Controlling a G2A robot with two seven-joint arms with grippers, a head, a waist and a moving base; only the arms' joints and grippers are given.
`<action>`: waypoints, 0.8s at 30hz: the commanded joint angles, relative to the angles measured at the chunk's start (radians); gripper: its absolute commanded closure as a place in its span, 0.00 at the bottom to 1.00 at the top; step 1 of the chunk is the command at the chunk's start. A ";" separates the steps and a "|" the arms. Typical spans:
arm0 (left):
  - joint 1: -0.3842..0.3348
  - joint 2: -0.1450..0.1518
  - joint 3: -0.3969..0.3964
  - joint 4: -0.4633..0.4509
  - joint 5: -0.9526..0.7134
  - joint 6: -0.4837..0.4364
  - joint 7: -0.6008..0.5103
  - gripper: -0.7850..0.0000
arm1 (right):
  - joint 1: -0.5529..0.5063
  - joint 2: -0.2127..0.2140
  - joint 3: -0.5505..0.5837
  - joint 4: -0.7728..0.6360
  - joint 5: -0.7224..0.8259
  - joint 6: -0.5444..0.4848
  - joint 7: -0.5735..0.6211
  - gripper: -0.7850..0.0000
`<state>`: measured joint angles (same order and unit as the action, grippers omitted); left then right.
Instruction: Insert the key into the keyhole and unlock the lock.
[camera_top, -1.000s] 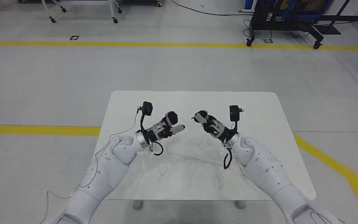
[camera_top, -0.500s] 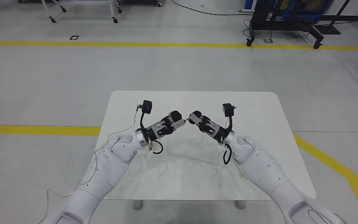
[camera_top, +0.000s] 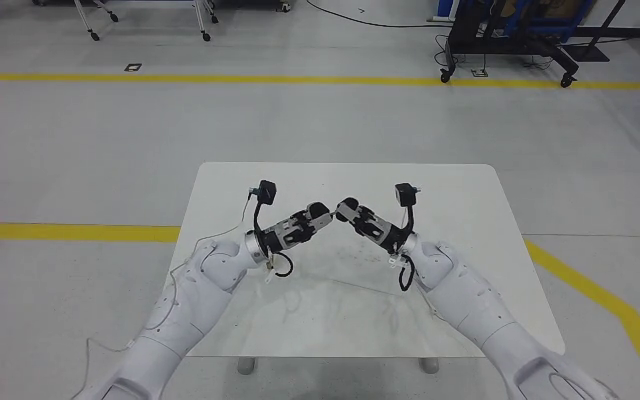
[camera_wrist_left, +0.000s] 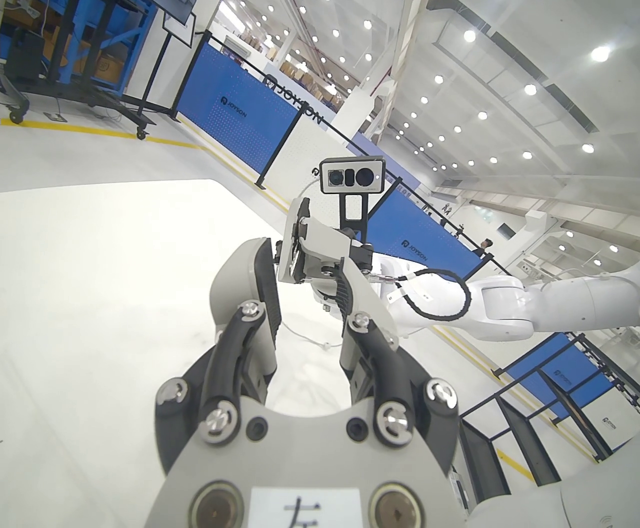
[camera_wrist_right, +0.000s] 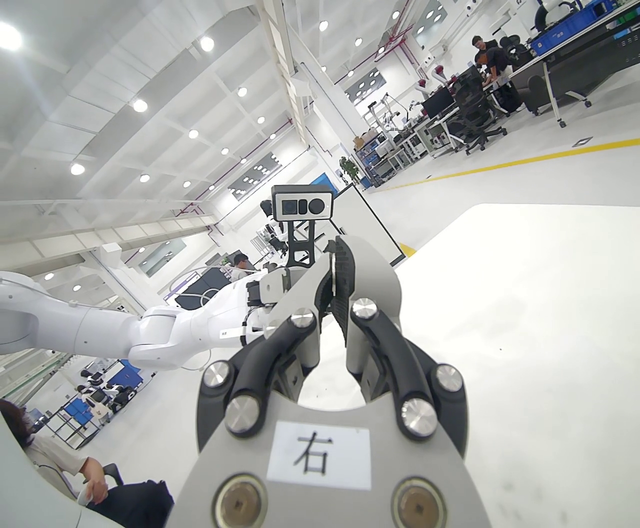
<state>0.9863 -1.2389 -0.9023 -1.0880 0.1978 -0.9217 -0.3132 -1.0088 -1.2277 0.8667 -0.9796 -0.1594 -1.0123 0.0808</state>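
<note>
Alignment matters most: with left fingers (camera_wrist_left: 265, 280) partly open and right fingers (camera_wrist_right: 360, 280) pinched nearly shut, tips meeting above the worktop (camera_top: 450, 190) just 12 o'clock of centre, key and lock indistinct there, I'd push straight before twisting gently.

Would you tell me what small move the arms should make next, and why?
Probably a slight, slow alignment nudge of the right gripper rather than a push: its fingers look shut, its tip sits close to the open left gripper above the table, and the alignment between them is too small to tell.
</note>
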 joint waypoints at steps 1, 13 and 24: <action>0.000 -0.001 0.002 0.000 -0.002 -0.002 -0.005 0.75 | 0.000 -0.001 0.000 0.001 0.004 0.000 0.006 1.00; -0.002 -0.006 0.002 0.008 -0.016 -0.003 -0.028 1.00 | 0.000 -0.007 0.002 -0.005 0.014 0.000 0.031 1.00; -0.001 -0.009 -0.014 0.009 0.006 -0.001 -0.001 1.00 | -0.006 -0.007 0.011 -0.013 0.013 0.000 0.046 1.00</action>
<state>0.9847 -1.2478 -0.9136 -1.0783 0.2010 -0.9216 -0.3200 -1.0147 -1.2346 0.8764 -0.9923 -0.1463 -1.0123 0.1258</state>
